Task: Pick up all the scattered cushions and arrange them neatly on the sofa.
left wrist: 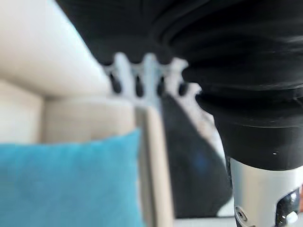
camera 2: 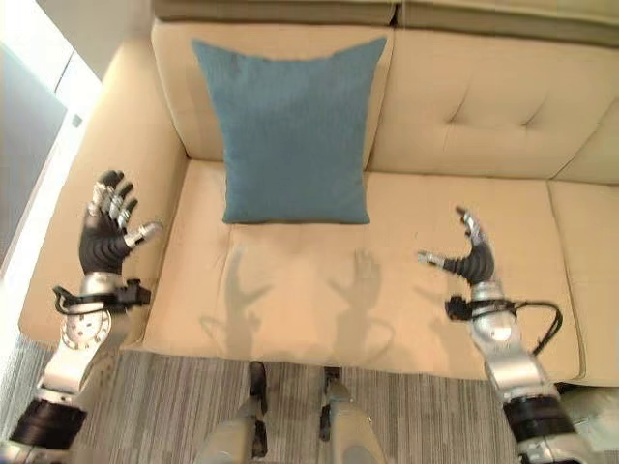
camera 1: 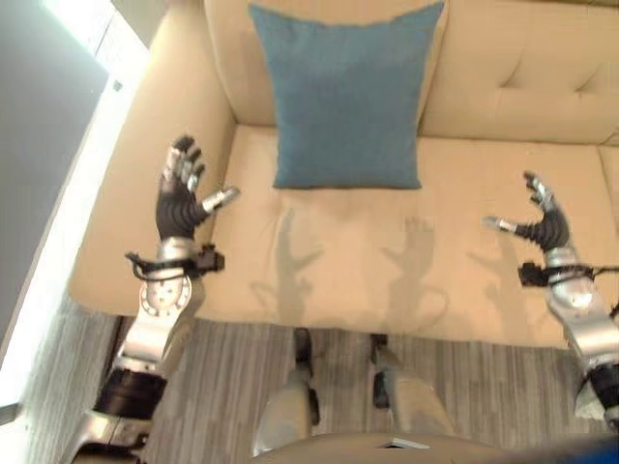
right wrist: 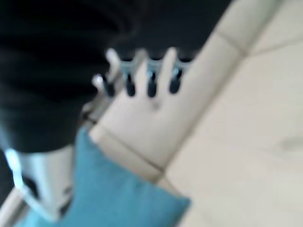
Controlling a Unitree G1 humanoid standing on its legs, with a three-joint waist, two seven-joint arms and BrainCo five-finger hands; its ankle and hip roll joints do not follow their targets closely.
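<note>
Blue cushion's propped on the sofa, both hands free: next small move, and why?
Probably pull both arms back and look for other cushions. The blue cushion already leans upright on the sofa backrest, and the left hand and right hand are open, apart from it.

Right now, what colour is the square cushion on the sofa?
Plain blue cushion; the right eye view shows it best.

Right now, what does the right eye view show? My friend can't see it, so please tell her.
A blue cushion stands against the backrest of a beige sofa. The left robot hand and the right robot hand are both open and empty above the seat, one on each side of the cushion.
</note>
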